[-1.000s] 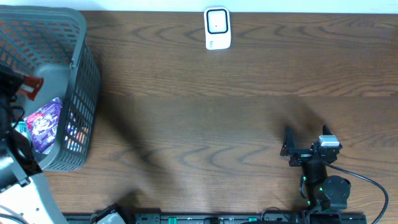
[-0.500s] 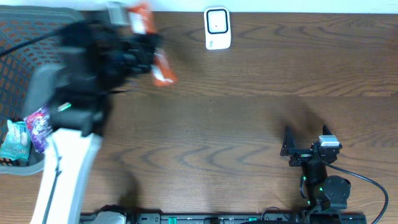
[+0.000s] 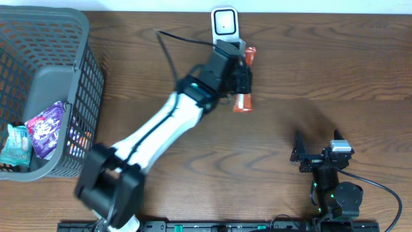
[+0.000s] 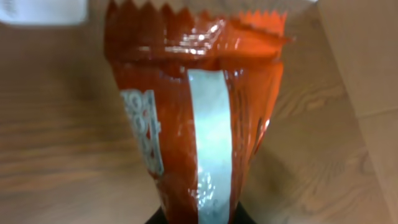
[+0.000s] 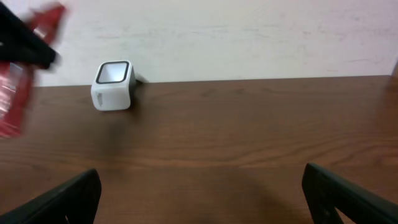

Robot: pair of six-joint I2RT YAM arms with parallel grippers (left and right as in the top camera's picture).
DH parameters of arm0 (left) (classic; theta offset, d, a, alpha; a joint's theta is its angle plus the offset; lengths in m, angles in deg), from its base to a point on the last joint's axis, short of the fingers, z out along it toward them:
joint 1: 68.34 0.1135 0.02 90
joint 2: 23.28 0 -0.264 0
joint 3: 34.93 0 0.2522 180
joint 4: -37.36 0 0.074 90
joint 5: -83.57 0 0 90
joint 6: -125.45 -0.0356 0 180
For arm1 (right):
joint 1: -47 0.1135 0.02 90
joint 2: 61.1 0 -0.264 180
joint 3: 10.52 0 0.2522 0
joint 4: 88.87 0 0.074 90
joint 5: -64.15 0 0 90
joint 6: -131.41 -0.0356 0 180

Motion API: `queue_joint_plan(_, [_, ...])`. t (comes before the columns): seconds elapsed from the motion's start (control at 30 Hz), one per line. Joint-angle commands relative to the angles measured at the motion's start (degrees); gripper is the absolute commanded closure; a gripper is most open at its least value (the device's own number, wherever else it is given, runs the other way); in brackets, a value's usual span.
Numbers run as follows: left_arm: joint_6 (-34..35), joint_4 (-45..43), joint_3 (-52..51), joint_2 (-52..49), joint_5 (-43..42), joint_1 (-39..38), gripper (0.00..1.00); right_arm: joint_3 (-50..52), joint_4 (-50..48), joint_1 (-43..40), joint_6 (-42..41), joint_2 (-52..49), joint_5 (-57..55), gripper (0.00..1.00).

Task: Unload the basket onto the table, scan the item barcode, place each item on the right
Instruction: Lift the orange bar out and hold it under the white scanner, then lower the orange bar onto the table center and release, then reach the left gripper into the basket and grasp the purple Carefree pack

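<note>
The left end effector [image 3: 240, 76] is pinched narrow on an orange-red snack packet [image 4: 193, 118], holding it just in front of the white barcode scanner [image 3: 225, 29], which stands at the far edge of the wooden surface [image 3: 309, 71]. From overhead, the packet sticks out on both sides of the end effector. One end is close beside the scanner's base and the other is farther out from it. In the left wrist view the packet fills the frame, with its serrated edge up, a silvery seam down the middle and white lettering to one side.

The right end effector [image 3: 317, 147] stands wide with nothing between its fingers, well apart from the scanner and facing it.

A grey mesh basket [image 3: 84, 77], well away from the scanner on the left arm's side, holds a purple packet [image 3: 44, 129] and a teal packet [image 3: 13, 145].
</note>
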Motion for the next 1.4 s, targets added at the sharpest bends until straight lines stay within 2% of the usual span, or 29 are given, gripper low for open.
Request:
queue_joint_plan(0.0, [9.2,-3.1,0.2,-4.1,2.3,-1.8,0.91,0.1,0.2,-0.2,0.9,0.3,-0.1,0.01])
queue_joint_plan(0.07, [11.5,-4.5,0.2,-6.8,2.3,-2.9,0.89,0.1,0.2,-0.2,0.9,0.3,-0.1,0.01])
queue_joint_plan(0.1, [12.1,-4.9,0.2,-7.8,2.3,-3.3,0.83,0.1,0.2,-0.2,0.9,0.3,-0.1,0.01])
queue_joint_plan(0.23, [12.2,-5.4,0.2,-9.7,1.9,-4.2,0.48,0.1,0.2,-0.2,0.9,0.3,-0.1,0.01])
queue_joint_plan(0.37, [10.0,-9.9,0.2,-7.1,-5.0,-2.2,0.28,0.1,0.2,-0.2,0.9,0.3,-0.1,0.01])
queue_joint_plan(0.53, [8.8,-12.2,0.2,2.9,-10.7,6.6,0.27,0.1,0.2,-0.2,0.9,0.3,-0.1,0.01])
queue_joint_plan(0.6, [4.7,-10.6,0.2,8.4,-11.5,12.4,0.26,0.1,0.2,-0.2,0.9,0.3,-0.1,0.01])
queue_joint_plan(0.73, [1.5,-5.7,0.2,17.0,-11.5,22.8,0.26,0.1,0.2,-0.2,0.9,0.3,-0.1,0.01])
queue_joint_plan(0.83, [-0.7,-1.8,0.2,23.2,-11.5,33.0,0.25,0.1,0.2,-0.2,0.9,0.3,-0.1,0.01])
queue_joint_plan(0.93, [-5.8,3.7,0.2,28.4,-11.5,46.6,0.25,0.1,0.2,-0.2,0.9,0.3,-0.1,0.01])
queue_joint_plan(1.07, [-10.2,11.7,0.2,30.2,-11.4,61.3,0.25,0.1,0.2,-0.2,0.9,0.3,-0.1,0.01])
queue_joint_plan(1.17, [-10.6,22.5,0.2,29.0,-4.6,70.1,0.24,0.1,0.2,-0.2,0.9,0.3,-0.1,0.01])
queue_joint_plan(1.3, [-10.7,33.9,0.1,24.9,5.8,75.4,0.25,0.1,0.2,-0.2,0.9,0.3,-0.1,0.01])
queue_joint_plan(1.37, [-12.3,35.5,-0.1,22.2,6.8,75.5,0.25,0.1,0.2,-0.2,0.9,0.3,-0.1,0.01])
